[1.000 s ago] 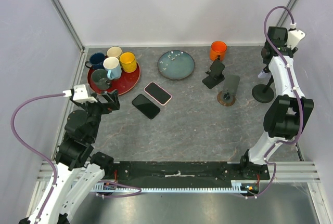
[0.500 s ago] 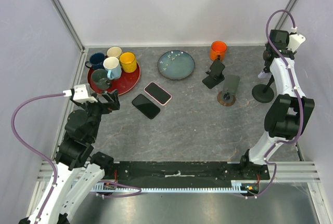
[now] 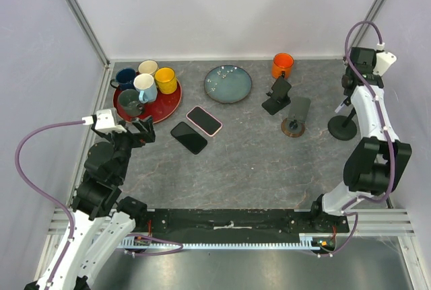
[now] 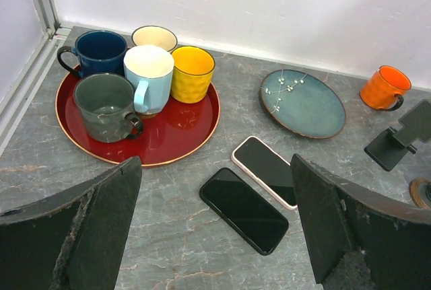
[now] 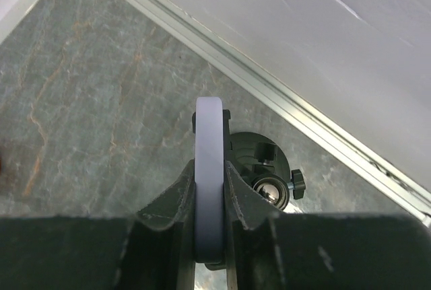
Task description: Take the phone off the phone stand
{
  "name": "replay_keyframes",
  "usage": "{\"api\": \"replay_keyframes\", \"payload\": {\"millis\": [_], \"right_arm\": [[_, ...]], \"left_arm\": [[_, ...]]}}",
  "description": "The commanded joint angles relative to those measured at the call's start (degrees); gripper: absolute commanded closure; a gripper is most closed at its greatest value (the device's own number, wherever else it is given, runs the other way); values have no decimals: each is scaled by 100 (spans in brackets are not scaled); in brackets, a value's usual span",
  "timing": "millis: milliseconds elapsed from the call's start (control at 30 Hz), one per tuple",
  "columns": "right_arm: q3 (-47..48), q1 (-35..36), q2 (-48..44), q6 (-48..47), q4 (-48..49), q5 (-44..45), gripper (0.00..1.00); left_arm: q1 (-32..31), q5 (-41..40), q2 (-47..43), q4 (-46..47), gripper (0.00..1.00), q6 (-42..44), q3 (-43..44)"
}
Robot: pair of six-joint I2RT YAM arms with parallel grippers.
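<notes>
In the right wrist view, my right gripper [image 5: 209,233] is shut on a lavender phone [image 5: 209,162], seen edge-on and upright between the fingers. The black phone stand [image 5: 262,162], with a round base and a side knob, sits on the table just behind and below the phone. I cannot tell if the phone still touches the stand's cradle. In the top view, the right gripper [image 3: 348,98] hangs over the stand's base [image 3: 341,127] at the far right; the phone's end shows just left of the arm. My left gripper [image 3: 143,130] is open and empty at the left, also in its wrist view [image 4: 215,162].
A black phone [image 3: 188,137] and a pink-edged phone [image 3: 204,120] lie flat mid-table. A red tray [image 3: 165,110] holds several mugs. A blue plate [image 3: 228,83], an orange mug [image 3: 282,65], a black angled stand [image 3: 277,95] and another small stand [image 3: 295,118] sit at the back.
The right wrist has shifted slightly right and away from the wall, and the stand's base now shows a little nearer. The left arm has not moved.
</notes>
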Motion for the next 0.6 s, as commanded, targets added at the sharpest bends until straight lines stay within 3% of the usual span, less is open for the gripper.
{"api": "replay_keyframes", "payload": {"millis": [0, 400, 567], "right_arm": [[-355, -10, -1170, -63, 388, 91, 100], [-1814, 131, -3350, 192, 555, -1165, 100], [-2025, 903, -3712, 209, 477, -1727, 100]], "left_arm": [[-20, 18, -15, 217, 3, 216, -74], [-20, 325, 134, 305, 3, 207, -135], [-20, 510, 301, 349, 3, 242, -162]]}}
